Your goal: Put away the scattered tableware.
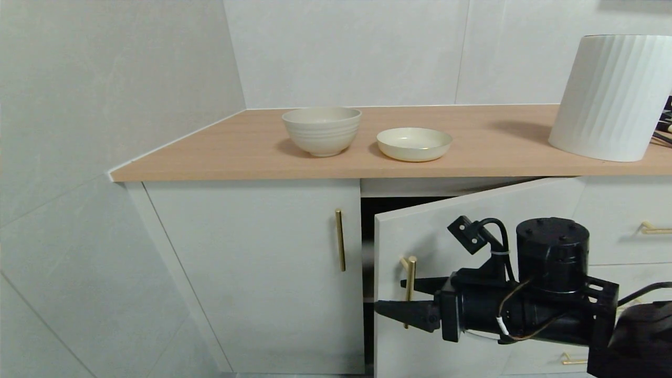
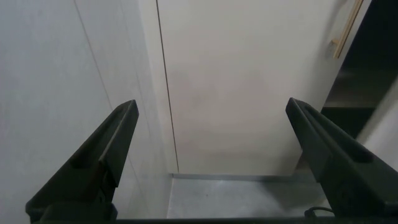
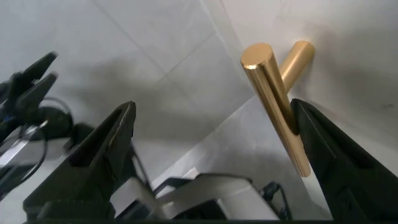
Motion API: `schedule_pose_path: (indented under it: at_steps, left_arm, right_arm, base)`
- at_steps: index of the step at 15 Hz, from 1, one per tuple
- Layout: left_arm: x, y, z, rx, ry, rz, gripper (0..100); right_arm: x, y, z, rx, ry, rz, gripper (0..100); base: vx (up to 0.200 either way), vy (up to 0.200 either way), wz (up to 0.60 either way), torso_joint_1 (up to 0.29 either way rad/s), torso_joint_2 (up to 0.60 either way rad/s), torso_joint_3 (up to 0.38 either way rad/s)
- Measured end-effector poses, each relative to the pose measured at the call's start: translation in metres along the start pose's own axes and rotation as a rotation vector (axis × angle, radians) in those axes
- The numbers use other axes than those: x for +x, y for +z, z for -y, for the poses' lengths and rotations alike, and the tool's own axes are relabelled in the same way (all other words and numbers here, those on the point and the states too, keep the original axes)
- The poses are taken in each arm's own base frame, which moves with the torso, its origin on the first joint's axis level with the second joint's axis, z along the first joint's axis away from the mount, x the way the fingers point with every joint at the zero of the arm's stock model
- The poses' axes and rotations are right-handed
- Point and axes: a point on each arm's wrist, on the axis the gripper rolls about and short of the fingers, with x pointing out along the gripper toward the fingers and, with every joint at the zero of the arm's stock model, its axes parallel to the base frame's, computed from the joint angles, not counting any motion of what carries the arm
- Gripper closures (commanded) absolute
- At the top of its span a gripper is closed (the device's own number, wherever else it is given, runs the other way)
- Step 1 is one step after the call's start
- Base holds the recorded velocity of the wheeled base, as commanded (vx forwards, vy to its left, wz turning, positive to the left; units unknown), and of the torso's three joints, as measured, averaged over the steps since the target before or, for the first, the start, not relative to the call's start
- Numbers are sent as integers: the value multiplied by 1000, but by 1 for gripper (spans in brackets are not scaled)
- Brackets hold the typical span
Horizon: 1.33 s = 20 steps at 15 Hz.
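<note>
Currently the right gripper [image 1: 389,295] sits low in front of the cabinet with its two black fingers spread apart. The right wrist view shows the right gripper [image 3: 211,109] straddling the gold cylindrical bar handle [image 3: 273,106], with nothing pinched; the bar lies just beside one finger, and contact cannot be confirmed. This gold cylindrical bar handle [image 1: 411,289] belongs to the white right-hand cabinet door [image 1: 420,226], which stands ajar and exposes a dark gap [image 1: 404,202]. The left gripper [image 2: 211,106] is likewise spread and holds nothing, facing the white closed left-hand cabinet door [image 2: 249,93] near the floor. The tableware rests above on the light wooden countertop [image 1: 220,152]. It consists of a deep ribbed cream ceramic bowl [image 1: 322,130] and, just beside it but apart, a shallow cream dish [image 1: 414,143]. A tall white ribbed cylinder [image 1: 611,94] stands well apart from these at the right-hand end. The step in hand appears to be opening the storage space, and no tableware has been collected. The next move probably calls for closing the fingers on the bar, or hooking it, and swinging the door wider, keeping the pull along the door's arc. The cabinet interior is dark but shows a shelf, and the white cylinder is cut off at the frame edge.
</note>
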Motion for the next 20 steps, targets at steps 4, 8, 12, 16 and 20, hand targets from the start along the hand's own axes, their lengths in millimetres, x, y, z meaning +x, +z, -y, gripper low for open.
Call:
schedule_pose_path:
  at_steps: [4,8,12,16,20]
  left_arm:
    - [0,0,0,4,-1,1,0]
    - [-12,38,3,-19,-143,73,0]
    - [-5,107,7,-52,-409,12,0]
    - [65,155,17,-93,-591,-190,0]
    - [158,151,44,-123,-777,-330,0]
  right_arm:
    - [-15,-3,-14,-16,23,5,0]
    - [-18,-7,-20,-19,35,-5,0]
    - [-19,-9,-22,-15,40,-11,0]
    - [-20,-12,-23,-15,44,-19,0]
    - [-21,-13,-23,-14,44,-26,0]
  base:
    - [0,0,0,0,0,0]
    - [0,0,0,0,0,0]
    - [0,0,0,0,0,0]
    - [0,0,0,0,0,0]
    - [0,0,0,0,0,0]
